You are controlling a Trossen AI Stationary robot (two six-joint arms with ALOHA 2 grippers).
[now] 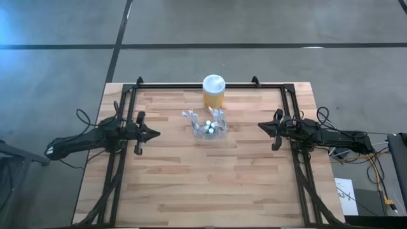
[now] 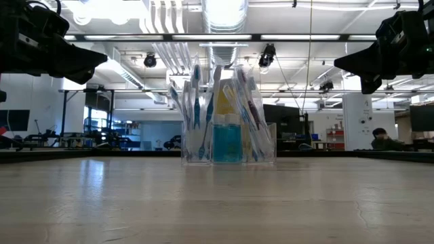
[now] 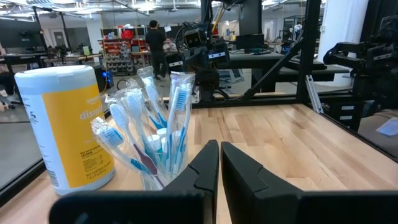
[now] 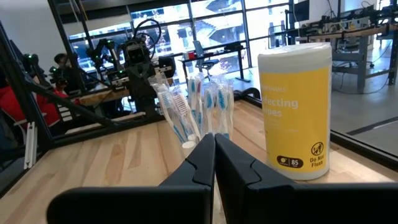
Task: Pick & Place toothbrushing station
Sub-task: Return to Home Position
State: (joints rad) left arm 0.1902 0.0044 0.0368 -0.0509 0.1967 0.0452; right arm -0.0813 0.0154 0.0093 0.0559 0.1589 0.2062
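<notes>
The toothbrushing station (image 1: 209, 126) is a small clear plastic holder standing on its base mid-table, with several blue-and-white toothbrushes (image 3: 158, 121) upright in it and tiny white-capped pieces inside. It also shows in the low view (image 2: 227, 122) and the right wrist view (image 4: 199, 112). My left gripper (image 1: 154, 134) hovers shut at the table's left, pointing level toward the holder. My right gripper (image 1: 262, 126) hovers shut at the table's right, also level and facing the holder. Neither touches anything.
A yellow jar with a white lid (image 1: 213, 91) stands just behind the holder near the far edge. A black frame (image 1: 203, 84) runs along the table's far edge and both sides. Bare wood lies between each gripper and the holder and across the near half.
</notes>
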